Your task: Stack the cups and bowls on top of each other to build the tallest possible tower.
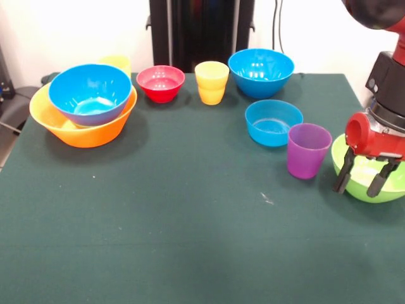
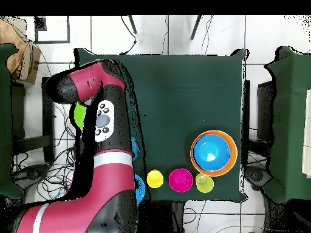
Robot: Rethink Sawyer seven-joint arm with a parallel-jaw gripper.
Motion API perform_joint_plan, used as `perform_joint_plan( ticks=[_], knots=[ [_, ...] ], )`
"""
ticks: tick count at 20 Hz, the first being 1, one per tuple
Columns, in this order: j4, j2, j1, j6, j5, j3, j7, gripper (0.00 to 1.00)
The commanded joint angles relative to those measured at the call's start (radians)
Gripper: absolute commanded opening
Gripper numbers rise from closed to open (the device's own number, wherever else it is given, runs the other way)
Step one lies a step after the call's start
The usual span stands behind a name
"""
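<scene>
The big orange-yellow bowl (image 1: pixel 69 134) (image 2: pixel 231 161) stands at the left with a large blue bowl (image 1: pixel 90 94) (image 2: pixel 208 151) nested in it. A yellow cup (image 1: pixel 116 63) (image 2: pixel 205 182) peeks out behind them. Along the back stand a small red bowl (image 1: pixel 161 82) (image 2: pixel 180 179), a second yellow cup (image 1: pixel 211 82) (image 2: pixel 155 179) and another large blue bowl (image 1: pixel 261 71). A shallow blue bowl (image 1: pixel 273 122) and the purple cup (image 1: pixel 308 150) sit right of centre. My gripper (image 1: pixel 356 190) is open at the near left rim of the lime green bowl (image 1: pixel 370 183) (image 2: pixel 79 115), with its fingers spread.
In the overhead view the arm (image 2: pixel 103 151) covers the lime bowl's side of the table and hides the gripper, the purple cup and most of the loose blue bowls. The lime bowl sits close to the table's right edge in the front view.
</scene>
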Motion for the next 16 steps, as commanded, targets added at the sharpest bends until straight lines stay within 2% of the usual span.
perform_joint_plan(
  ticks=[1, 10, 13, 16],
  knots=[
    [-0.009, -0.009, 0.013, 0.08, -0.049, 0.054, -0.116, 1.0],
    [0.052, -0.056, 0.005, 0.05, -0.038, 0.063, -0.131, 1.0],
    [0.048, -0.051, 0.001, 0.054, -0.035, 0.069, -0.135, 1.0],
    [0.123, -0.093, 0.003, 0.042, -0.024, 0.078, -0.139, 1.0]
  ],
)
